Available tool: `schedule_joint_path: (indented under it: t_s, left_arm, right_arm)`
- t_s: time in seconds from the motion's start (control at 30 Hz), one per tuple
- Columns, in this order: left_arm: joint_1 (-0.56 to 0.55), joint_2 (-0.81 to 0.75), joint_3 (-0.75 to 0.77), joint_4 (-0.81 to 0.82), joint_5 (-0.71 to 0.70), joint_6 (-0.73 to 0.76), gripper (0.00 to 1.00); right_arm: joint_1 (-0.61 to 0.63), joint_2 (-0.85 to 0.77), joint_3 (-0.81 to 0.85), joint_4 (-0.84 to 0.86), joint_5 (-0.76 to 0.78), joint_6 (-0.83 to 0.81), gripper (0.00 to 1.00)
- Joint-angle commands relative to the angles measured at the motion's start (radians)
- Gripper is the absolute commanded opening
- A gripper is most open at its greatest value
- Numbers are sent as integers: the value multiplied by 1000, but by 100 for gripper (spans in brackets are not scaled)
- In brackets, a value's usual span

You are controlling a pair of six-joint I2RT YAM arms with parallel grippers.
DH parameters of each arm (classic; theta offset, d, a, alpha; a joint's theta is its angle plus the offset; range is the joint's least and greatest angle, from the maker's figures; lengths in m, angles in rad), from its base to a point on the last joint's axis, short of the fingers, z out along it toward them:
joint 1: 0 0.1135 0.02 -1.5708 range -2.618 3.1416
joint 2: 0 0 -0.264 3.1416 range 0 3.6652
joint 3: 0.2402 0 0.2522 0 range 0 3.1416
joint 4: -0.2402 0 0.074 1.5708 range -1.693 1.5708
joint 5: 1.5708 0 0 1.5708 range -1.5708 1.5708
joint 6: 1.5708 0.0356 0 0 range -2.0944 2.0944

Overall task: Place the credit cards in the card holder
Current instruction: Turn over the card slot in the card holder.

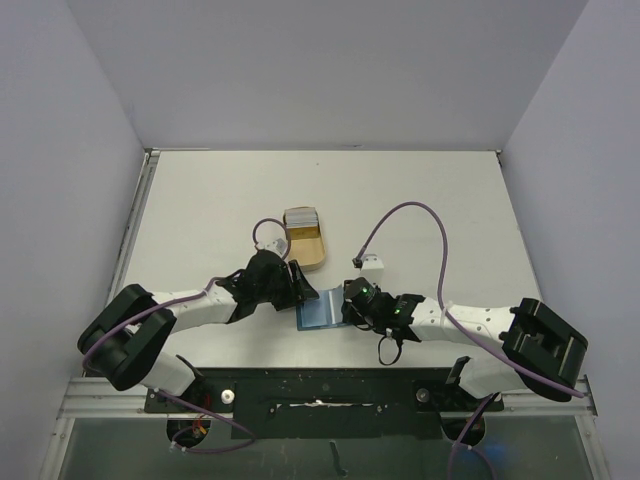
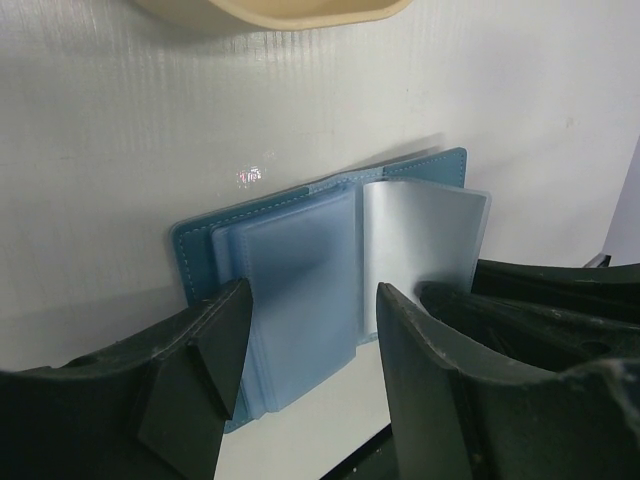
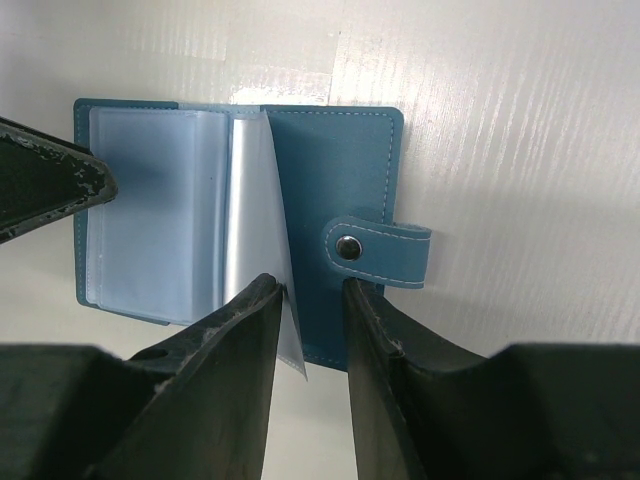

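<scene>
- The step in hand, as I am judging it, is readying the card holder (image 1: 318, 312). It is lying open on the surface (image 1: 200, 200) just ahead of the arm bases, between the two pincers, and neither pincer is carrying a card.
- The left pincer (image 2: 312, 300) is hovering low over the holder's left half with its jaws well apart, gripping nothing.
- The right pincer (image 3: 310, 290) is also showing a gap between its jaws, which are sitting at the near edge of the holder's right cover. One clear sleeve (image 3: 255, 230) is standing up from the spine and leaning against the inner side of one finger (image 3: 235, 360). I cannot tell whether the fingers are pressing on the cover.
- The holder is showing a teal-blue cover with pale stitching. Its snap tab (image 3: 385, 255), with a metal stud, is sticking out from the cover's free edge. Inside is a sheaf of frosted, light blue sleeves, all seeming to be empty.
- Farther off, the credit cards (image 1: 301, 217) are sitting as a stack at the far end of a tan tray (image 1: 308, 252), apart from the holder.
- The next move is probably calling for one pincer to lift a single thin card off that stack while the other is holding a sleeve mouth open. The card's edge needs lining up squarely with the narrow pocket.
</scene>
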Motion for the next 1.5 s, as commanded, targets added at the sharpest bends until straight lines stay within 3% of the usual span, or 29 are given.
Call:
schedule_joint_path:
  t_s: [0.0, 1.47]
  left_arm:
    - [-5, -14, 10, 24, -17, 6, 52]
    - [-42, 130, -24, 463, 127, -181, 51]
  right_arm:
    - [11, -1, 27, 34, 47, 15, 32]
    - [22, 42, -32, 76, 85, 38, 29]
